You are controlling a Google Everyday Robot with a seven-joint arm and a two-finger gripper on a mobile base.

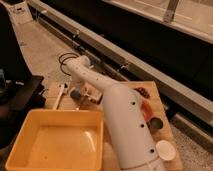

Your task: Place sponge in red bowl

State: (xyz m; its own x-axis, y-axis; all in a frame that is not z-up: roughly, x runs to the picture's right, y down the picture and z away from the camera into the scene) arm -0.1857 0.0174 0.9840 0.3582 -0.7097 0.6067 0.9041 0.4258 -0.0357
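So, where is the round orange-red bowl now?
In the camera view the round orange-red bowl lies on the wooden table, right of the white arm; the gripper hangs left of that arm, beyond the yellow plastic tray.
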